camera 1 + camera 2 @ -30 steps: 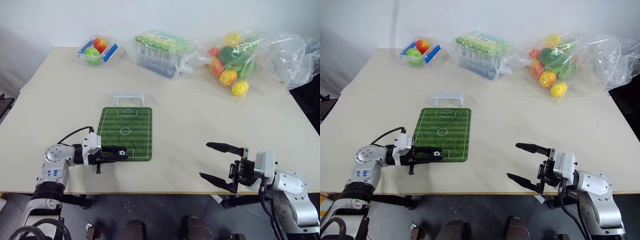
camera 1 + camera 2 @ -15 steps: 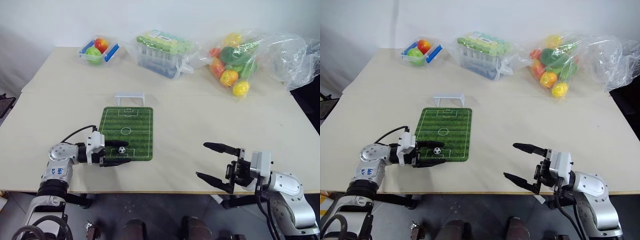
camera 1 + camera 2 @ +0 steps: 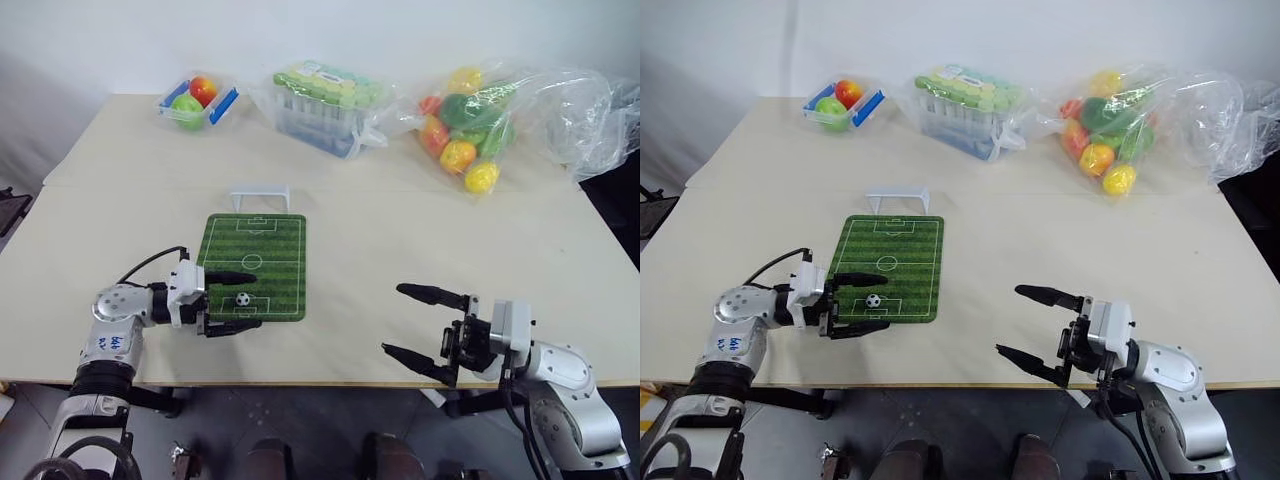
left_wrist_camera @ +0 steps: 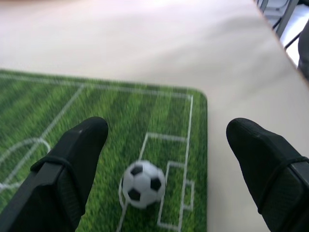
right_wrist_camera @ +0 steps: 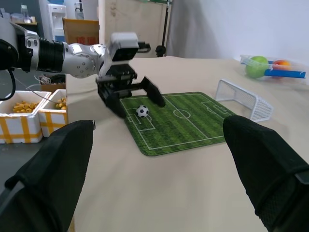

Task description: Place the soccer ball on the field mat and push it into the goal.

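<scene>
Soccer ball (image 3: 243,298) on field mat (image 3: 268,250)

Table (image 3: 360,250): field mat (image 3: 262,255) left of frame centre; goal (image 3: 260,196) just above its top edge. Soccer ball (image 3: 243,298) on the mat's lower part, between the fingers of the left gripper (image 3: 238,301). Right gripper (image 3: 418,322) at lower right. Fruit box (image 3: 195,99) upper left, tube pack (image 3: 322,104) upper centre, fruit bag (image 3: 500,115) upper right.

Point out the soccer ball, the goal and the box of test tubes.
soccer ball (image 4: 142,183), left wrist view, middle of the ball
goal (image 3: 260,196), left eye view, front frame
box of test tubes (image 3: 318,105), left eye view, middle of the box
</scene>
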### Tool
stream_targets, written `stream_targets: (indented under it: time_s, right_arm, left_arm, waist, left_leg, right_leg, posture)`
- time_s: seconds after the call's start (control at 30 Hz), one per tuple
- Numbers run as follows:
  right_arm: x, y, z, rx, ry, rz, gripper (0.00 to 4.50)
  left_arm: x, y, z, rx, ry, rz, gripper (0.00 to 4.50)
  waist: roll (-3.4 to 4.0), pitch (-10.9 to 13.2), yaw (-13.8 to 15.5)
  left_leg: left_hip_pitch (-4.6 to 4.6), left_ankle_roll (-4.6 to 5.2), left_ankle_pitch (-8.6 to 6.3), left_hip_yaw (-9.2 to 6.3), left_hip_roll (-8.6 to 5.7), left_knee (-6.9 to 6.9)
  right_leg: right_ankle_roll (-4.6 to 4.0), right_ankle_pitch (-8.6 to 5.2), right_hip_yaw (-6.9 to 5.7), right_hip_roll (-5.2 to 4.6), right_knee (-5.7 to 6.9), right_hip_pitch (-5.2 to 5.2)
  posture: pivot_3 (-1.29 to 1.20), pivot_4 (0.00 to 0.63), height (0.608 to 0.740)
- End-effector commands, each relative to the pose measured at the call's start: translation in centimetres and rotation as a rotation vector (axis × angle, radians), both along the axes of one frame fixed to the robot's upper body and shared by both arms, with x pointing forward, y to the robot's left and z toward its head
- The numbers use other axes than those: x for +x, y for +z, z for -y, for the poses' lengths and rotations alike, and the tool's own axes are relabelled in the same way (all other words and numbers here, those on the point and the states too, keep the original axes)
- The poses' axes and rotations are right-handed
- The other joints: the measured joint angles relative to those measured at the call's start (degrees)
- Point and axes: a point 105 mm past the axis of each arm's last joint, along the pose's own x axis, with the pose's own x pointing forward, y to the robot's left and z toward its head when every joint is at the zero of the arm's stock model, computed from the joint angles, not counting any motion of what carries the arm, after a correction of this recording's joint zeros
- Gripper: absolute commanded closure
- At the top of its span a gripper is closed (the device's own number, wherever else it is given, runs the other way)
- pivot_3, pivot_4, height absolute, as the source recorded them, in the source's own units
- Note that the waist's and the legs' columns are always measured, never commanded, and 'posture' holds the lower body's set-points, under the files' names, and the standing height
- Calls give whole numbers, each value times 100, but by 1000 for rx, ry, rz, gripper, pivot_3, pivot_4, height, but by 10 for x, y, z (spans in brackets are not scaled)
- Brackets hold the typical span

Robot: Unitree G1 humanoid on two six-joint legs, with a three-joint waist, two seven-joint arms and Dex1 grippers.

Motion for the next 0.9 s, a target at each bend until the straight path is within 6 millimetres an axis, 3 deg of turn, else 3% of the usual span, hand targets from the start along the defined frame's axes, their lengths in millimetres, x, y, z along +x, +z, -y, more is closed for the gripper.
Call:
stream_targets:
  time_s: [0.03,0.13,0.23,0.33,0.47,0.63,0.9]
  right_arm:
    - [-3,7,0,14,12,28,0]
    - [-2,7,5,4,9,30,0]
    - [-2,9,10,-4,7,40,0]
    - [-3,12,9,-7,34,77,0]
    - [-5,13,3,-3,71,116,0]
    - [-5,11,2,-10,90,111,0]
    - [-9,8,1,-6,79,92,0]
  left_arm:
    - [-9,44,-21,-50,42,87,31]
    - [-22,58,-40,-21,49,59,31]
    - [-44,53,-59,34,21,-21,638]
    - [-59,24,-66,107,-12,-116,1573]
    - [-70,-2,-54,138,-86,-160,2860]
    - [-56,-8,-28,76,-108,-128,4446]
    - [-30,-14,-12,57,-104,-110,4446]
  waist:
    - [-3,2,-20]
    - [-2,2,-48]
    - [3,3,-79]
    - [4,5,-93]
    - [4,5,-85]
    - [5,5,-7]
    - [4,5,4]
  left_leg:
    - [0,-1,0,0,2,0]
    - [2,-2,-2,0,5,0]
    - [4,-2,-6,2,5,-2]
    - [6,0,-10,4,6,-2]
    - [4,0,-11,4,6,-1]
    - [4,0,-11,5,6,2]
    - [4,0,-11,9,6,4]
  right_leg:
    - [0,0,0,2,1,-1]
    - [-1,-1,1,4,1,-1]
    - [-2,-1,4,4,0,-1]
    - [-3,-2,5,4,-1,-1]
    - [-3,-2,5,5,-1,-1]
    - [-3,-2,5,5,1,-1]
    - [-3,-1,5,7,1,-1]
  posture:
    - [0,150,740]
    - [0,150,740]
    - [0,150,740]
    - [0,150,740]
    - [0,150,740]
    - [0,150,740]
    - [0,150,740]
